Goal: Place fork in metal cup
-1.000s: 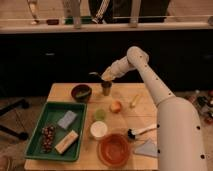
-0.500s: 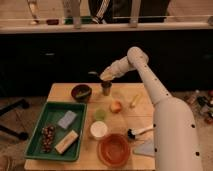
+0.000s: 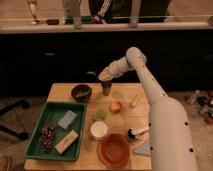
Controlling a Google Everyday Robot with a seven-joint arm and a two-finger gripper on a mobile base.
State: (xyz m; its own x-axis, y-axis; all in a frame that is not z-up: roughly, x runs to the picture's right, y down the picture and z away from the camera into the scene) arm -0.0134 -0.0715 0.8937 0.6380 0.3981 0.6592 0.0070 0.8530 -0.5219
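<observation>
The metal cup (image 3: 106, 88) is a small dark grey tumbler at the back middle of the wooden table (image 3: 60, 92), right of the dark round bowl (image 3: 81, 93). My gripper (image 3: 101, 76) hangs just above the cup, at the end of the white arm that reaches in from the right. The fork (image 3: 92, 74) shows as a thin dark sliver sticking out to the left of the gripper, held above the cup's rim.
A green tray (image 3: 42, 122) at the front left holds grapes, a sponge and a bar. A pale green cup (image 3: 100, 114), white cup (image 3: 99, 130), red bowl (image 3: 114, 150), apple (image 3: 115, 106), banana (image 3: 135, 100) and white-handled brush (image 3: 137, 132) lie around.
The gripper and fork stay almost in the same spot above the metal cup; no clear movement.
</observation>
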